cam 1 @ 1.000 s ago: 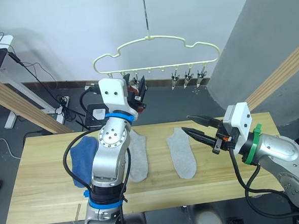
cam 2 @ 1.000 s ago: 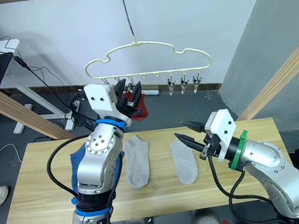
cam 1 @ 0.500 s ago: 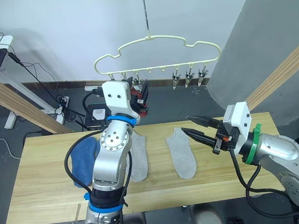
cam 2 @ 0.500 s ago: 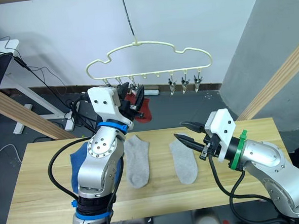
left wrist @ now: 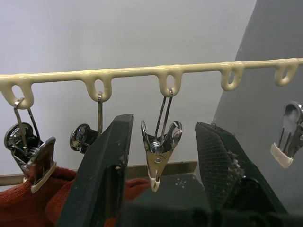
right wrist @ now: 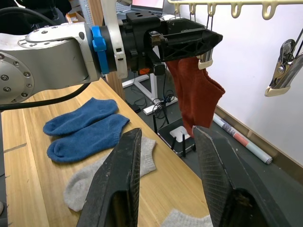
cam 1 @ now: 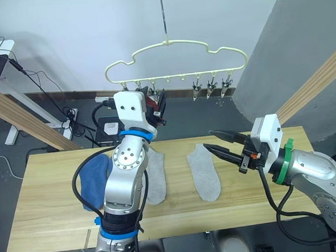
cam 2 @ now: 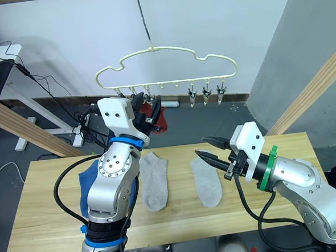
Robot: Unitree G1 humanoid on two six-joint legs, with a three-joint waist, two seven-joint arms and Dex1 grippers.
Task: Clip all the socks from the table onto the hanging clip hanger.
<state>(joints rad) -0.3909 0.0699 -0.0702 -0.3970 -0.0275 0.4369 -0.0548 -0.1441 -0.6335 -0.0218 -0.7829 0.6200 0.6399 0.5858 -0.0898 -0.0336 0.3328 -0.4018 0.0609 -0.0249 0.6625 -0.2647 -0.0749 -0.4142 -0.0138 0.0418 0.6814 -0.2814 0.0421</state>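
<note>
1. The left gripper is up at the clip hanger. Its fingers are part open, one on each side of a small metal clip, and hold nothing.
2. A red sock hangs from a clip just beside those fingers. If the fingers bump it or the wire, the hanger may swing, and the sock may slip out and fall behind the far edge of the bench.
3. The right gripper hangs over the right half of the bench with its fingers part open and nothing in them.
4. Two grey socks lie flat in the middle of the bench, and two blue socks lie near its left end.
5. These flat socks are thin. A grab may pinch only the top layer, or push a sock along the wood so it slides off the near edge.
</note>
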